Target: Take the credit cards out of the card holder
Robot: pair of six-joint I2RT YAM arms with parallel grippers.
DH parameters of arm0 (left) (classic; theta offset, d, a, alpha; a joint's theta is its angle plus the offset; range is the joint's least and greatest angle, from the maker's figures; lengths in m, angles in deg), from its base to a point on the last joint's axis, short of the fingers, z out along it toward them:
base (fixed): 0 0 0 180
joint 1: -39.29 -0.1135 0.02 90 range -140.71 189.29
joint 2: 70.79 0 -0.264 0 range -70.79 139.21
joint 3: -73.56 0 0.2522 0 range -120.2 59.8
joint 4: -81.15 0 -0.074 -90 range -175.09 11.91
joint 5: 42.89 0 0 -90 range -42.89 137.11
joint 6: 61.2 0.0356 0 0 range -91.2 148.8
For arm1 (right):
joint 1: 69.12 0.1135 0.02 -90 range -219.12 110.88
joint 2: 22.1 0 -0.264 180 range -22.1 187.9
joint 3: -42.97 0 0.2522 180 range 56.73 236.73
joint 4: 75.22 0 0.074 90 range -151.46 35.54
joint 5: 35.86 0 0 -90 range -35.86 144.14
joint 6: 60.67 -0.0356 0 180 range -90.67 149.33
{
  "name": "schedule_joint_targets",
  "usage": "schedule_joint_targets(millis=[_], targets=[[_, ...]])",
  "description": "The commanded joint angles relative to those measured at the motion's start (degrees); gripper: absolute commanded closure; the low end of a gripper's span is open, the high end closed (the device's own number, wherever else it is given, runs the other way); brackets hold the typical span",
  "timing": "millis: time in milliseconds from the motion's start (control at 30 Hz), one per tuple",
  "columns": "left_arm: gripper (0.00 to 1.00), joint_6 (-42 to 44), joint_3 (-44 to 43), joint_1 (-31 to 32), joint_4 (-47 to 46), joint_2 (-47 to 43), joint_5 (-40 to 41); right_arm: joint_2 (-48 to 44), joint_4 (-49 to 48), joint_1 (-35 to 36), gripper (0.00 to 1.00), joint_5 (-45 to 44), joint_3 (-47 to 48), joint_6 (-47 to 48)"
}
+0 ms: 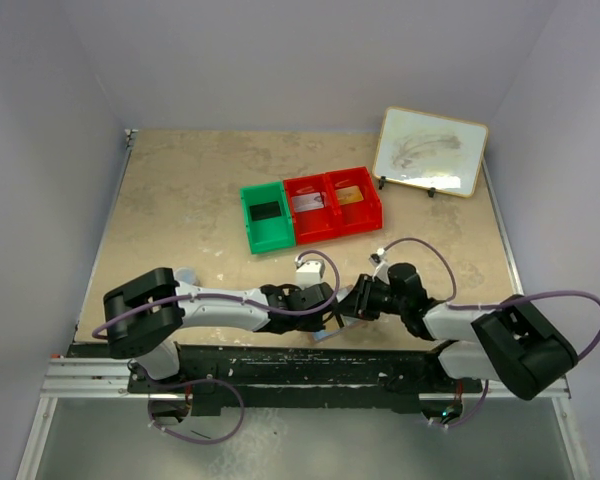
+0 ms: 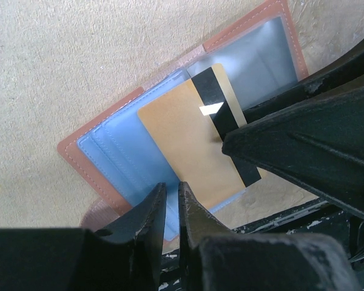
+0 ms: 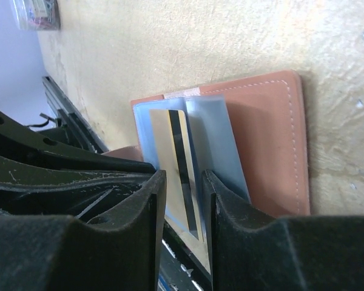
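The tan-pink card holder [image 2: 79, 159] lies open near the table's front edge, its pale blue inside [image 3: 227, 145] facing up. A gold credit card [image 2: 182, 145] with a black stripe sticks halfway out of a pocket [image 3: 162, 157]. My left gripper [image 2: 170, 191] is shut on the near edge of the card holder's blue lining. My right gripper [image 3: 183, 182] is open, its jaws either side of the gold card with a gap on each side; one of its fingers [image 2: 291, 139] crosses the card's stripe. In the top view both grippers [image 1: 325, 303] [image 1: 352, 298] meet over the holder and hide it.
Behind the grippers stand a green bin [image 1: 250, 222] with a black card and two joined red bins [image 1: 325, 185], one with a grey card, one with a gold one. A framed whiteboard [image 1: 429, 150] leans at the back right. The black front rail [image 1: 280, 357] runs just below the holder.
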State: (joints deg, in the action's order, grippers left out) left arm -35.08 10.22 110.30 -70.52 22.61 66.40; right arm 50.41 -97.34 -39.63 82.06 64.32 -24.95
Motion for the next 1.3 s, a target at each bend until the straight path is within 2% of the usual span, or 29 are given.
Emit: schedule_joint_targets(millis=[0, 333, 433, 567, 1067, 1267], targets=[[0.89, 1.03, -1.94, 0.06, 1.99, 1.1, 1.8, 2.88, 0.28, -0.37, 0.67, 2.73, 2.12, 5.15], [0.9, 1.01, -1.98, 0.07, 2.56, 0.89, 2.31, 7.64, -2.3, -0.32, 0.78, 5.07, 2.83, 7.17], [0.9, 0.65, -1.81, 0.03, 2.62, 0.61, 2.67, 6.71, -2.96, -0.37, 0.91, 4.87, 2.24, 7.27], [0.9, 0.8, -1.79, 0.02, 2.7, 0.42, 2.86, 3.51, -0.88, -0.32, 0.99, 3.14, 2.26, 7.67], [0.91, 0.56, -1.47, 0.1, 2.76, 0.14, 3.25, -4.28, 13.07, -0.33, 1.0, -5.5, 5.27, 9.14], [0.9, 0.75, -1.45, 0.09, 2.77, -0.51, 3.78, -12.79, 24.82, -0.37, 1.0, -12.31, 8.4, 9.34]])
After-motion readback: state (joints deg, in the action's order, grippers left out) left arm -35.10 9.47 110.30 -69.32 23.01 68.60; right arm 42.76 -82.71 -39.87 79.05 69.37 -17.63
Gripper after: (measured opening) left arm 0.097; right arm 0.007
